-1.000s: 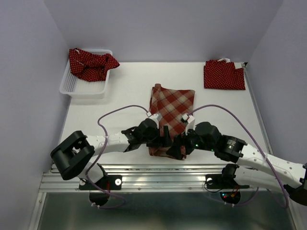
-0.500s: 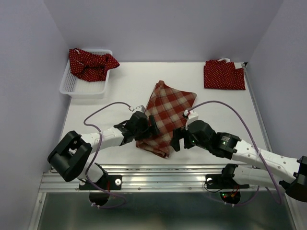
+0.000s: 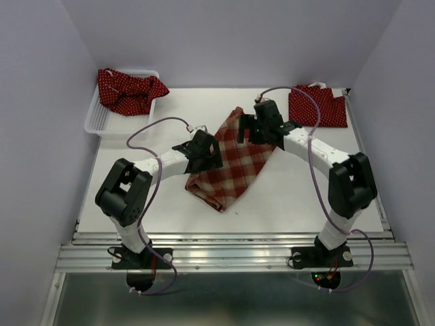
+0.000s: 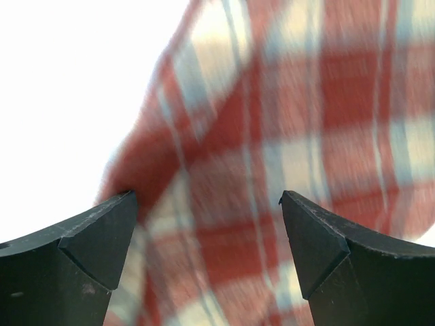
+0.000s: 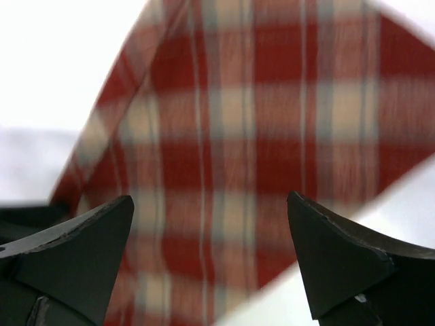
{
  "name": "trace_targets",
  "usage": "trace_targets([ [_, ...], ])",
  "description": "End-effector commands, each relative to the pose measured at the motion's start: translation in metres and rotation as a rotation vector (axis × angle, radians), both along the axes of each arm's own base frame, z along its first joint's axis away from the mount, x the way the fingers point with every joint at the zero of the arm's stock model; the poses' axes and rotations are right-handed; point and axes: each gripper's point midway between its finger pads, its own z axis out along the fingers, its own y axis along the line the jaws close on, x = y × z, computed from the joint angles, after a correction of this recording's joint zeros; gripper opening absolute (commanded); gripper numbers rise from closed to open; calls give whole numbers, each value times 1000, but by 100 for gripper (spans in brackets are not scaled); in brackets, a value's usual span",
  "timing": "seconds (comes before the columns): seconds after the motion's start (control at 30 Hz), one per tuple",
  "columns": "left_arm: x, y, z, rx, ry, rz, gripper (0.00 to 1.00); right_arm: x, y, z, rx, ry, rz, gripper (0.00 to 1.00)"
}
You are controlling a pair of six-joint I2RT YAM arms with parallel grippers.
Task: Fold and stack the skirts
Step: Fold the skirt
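Gaping wide, left tool point(image 4: 207, 204) and right tool point(image 5: 211, 204) hover above plaid skirt point(image 3: 234, 170).

Plaid skirt point(image 3: 234, 173) lies askew; crumpled dotted skirt point(image 3: 129, 90), folded dotted skirt point(image 3: 316, 107).

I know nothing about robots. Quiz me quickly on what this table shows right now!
1. True or false: the left gripper and the right gripper both stand open above the plaid skirt.
2. Where does the crumpled dotted skirt lie? A) in the white basket B) under the plaid skirt C) between a gripper's fingers
3. Fill in: ___ skirts are in view.
Key: 1 true; 2 A; 3 three.
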Motion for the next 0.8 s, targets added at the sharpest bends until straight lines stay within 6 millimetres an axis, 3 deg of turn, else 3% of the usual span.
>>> trace_targets([
  [0.0,25,21,8,110,-13,-3,99,67,-7,-16,89,41,49,100],
  [0.07,31,13,-3,110,17,-37,99,82,-3,-26,100,57,62,100],
  [0.1,35,7,-4,103,16,-53,99,86,-7,-47,79,91,64,100],
  [0.13,35,5,-17,115,44,-73,99,87,-8,-55,68,101,66,100],
  [0.3,49,-11,-30,95,63,-103,99,67,-24,-110,25,224,16,100],
  [0.37,53,-15,-32,92,64,-112,99,55,-29,-118,24,256,-16,100],
  [0.43,63,-18,-31,99,56,-116,99,27,-38,-138,22,323,-43,100],
  [0.5,69,-17,-31,126,55,-120,99,10,-41,-131,67,320,-89,100],
  [0.53,78,-19,-30,135,43,-120,99,-14,-52,-149,65,346,-135,100],
  [0.57,88,-20,-30,145,36,-127,99,-15,-50,-129,134,289,-170,100],
  [0.6,92,-21,-30,151,36,-128,99,-28,-54,-130,155,295,-196,100],
  [0.63,97,-22,-29,151,35,-132,99,-60,-67,-149,145,351,-241,100],
  [0.67,100,-21,-31,162,42,-136,98,-72,-67,-149,164,347,-250,100],
  [0.7,111,-24,-29,160,29,-135,98,-79,-59,-130,228,302,-268,100],
  [0.73,115,-26,-26,164,19,-146,98,-91,-58,-130,247,297,-280,100],
  [0.77,117,-28,-26,161,19,-155,98,-118,-62,-144,247,332,-283,100],
])
